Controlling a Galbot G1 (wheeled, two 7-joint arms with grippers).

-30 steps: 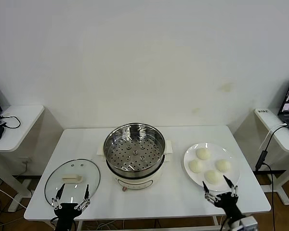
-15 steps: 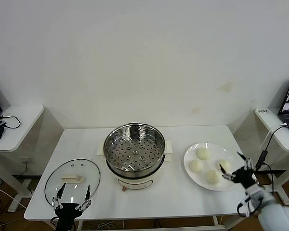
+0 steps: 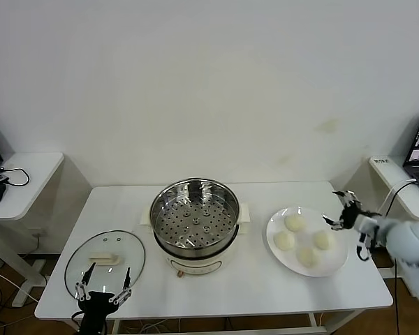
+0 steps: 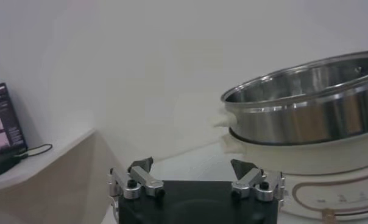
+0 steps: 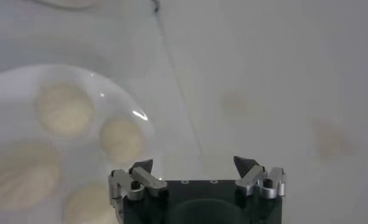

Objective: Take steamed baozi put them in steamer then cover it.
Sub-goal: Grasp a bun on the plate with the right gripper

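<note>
Soft, squashable steamed baozi (image 3: 294,222) want a gentle side pinch from the spread-open, empty right tool (image 3: 342,209) (left tool (image 3: 103,285) likewise).

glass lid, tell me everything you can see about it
The glass lid is round and clear with a thin metal rim and a cream oblong handle on top. It lies flat, handle up, on the white table, at the front corner on the robot's left, apart from the steamer. The open left gripper hovers at its near edge.

I see bright, even light — glare on the plate (image 5: 129,115) near two o'clock, buns (image 5: 120,139) soft-focused.
</note>
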